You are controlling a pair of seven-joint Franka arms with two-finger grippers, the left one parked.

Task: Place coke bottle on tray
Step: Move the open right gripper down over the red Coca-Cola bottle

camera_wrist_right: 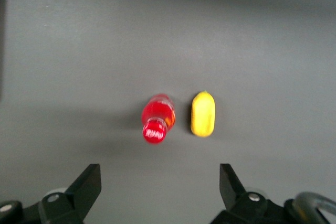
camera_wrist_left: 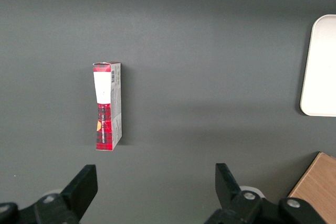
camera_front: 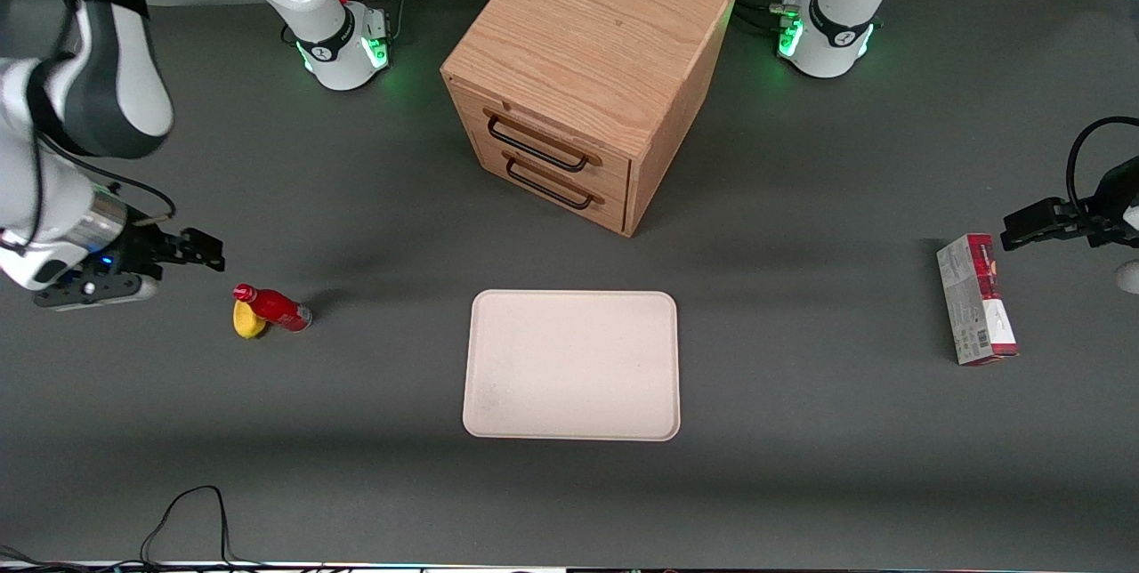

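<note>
Red, small: the coke bottle (camera_front: 271, 307) stands on the dark grey worktop (camera_front: 801, 431) toward the working arm's end; red cap and narrow neck show from above in the right wrist view (camera_wrist_right: 156, 119).
Yellow lump: a lemon-like piece (camera_front: 248, 321) sits just beside the coke bottle, slightly nearer the front camera; the two look apart in the right wrist view (camera_wrist_right: 203, 114).
Claw: the right arm's claw (camera_front: 206, 251) hovers at about 10 o'clock from the coke bottle in the front view, clear of it; its fingers (camera_wrist_right: 86, 186) are spread wide, with nothing between them.
Tray: cream-white, rounded corners, low rim (camera_front: 571, 366); it lies flat at mid-worktop, well apart from the coke bottle.
Cabinet: a wooden two-drawer unit (camera_front: 587, 66) at 12 o'clock from the tray, both drawers closed, dark handles facing the tray.
Carton: a red-and-white box (camera_front: 975, 298) lying toward the parked arm's end of the worktop.
</note>
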